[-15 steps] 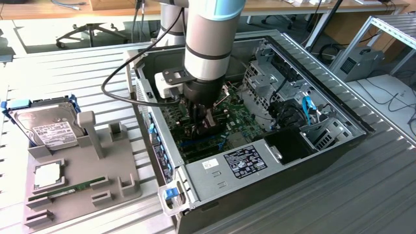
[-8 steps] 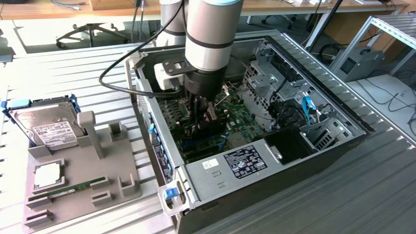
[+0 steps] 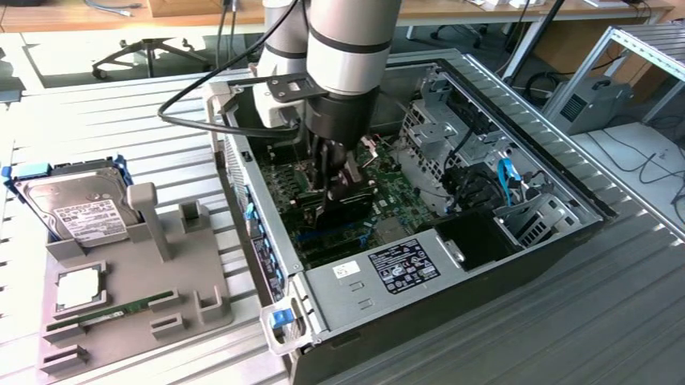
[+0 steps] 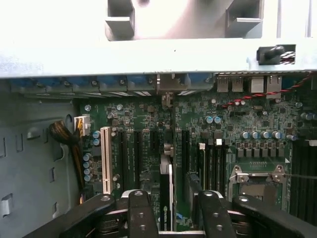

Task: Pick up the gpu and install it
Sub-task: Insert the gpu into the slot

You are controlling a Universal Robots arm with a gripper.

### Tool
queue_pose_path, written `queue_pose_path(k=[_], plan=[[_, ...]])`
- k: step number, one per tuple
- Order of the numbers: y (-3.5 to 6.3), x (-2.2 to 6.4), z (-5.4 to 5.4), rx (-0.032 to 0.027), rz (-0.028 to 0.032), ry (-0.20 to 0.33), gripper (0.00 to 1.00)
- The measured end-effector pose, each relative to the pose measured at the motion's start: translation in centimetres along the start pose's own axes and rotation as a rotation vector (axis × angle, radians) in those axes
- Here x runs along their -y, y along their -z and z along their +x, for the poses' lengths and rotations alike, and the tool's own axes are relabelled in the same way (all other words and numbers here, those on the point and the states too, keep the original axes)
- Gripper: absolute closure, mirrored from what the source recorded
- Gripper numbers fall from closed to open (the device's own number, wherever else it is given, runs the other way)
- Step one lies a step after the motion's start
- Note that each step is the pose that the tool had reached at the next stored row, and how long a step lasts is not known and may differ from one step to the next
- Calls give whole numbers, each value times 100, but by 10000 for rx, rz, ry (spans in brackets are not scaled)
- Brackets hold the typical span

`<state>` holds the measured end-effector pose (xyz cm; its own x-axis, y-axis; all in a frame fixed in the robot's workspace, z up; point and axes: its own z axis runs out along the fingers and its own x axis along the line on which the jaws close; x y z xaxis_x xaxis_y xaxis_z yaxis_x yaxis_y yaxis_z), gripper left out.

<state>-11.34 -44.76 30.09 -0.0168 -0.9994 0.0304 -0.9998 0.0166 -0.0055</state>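
Two black gripper fingers [image 4: 141,213] stand spread, released. Between them I see the flat black gpu card [image 4: 166,193], edge-on, touching neither finger, upright on the green motherboard [image 4: 257,119].

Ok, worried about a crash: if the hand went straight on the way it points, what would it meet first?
Probably the black graphics card with the silvery edge, standing edge-on between the fingers of the open hand; beyond it, the green motherboard. Depth is unclear.
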Motion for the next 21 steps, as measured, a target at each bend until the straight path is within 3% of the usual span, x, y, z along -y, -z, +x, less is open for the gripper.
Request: queue_pose_path(k=[4, 6, 8, 9, 11, 16, 17, 21], plan=[[32, 7, 0, 4, -1, 25, 60], [33, 20, -3, 1, -8, 61, 68], [33, 61, -3, 1, -20, 110, 68], [33, 93, -4, 1, -32, 137, 80], [31, 201, -6, 1, -98, 198, 89], [26, 422, -10, 0, -236, 310, 89], [25, 508, -11, 0, -284, 360, 89], [24, 644, -13, -1, -346, 451, 89]])
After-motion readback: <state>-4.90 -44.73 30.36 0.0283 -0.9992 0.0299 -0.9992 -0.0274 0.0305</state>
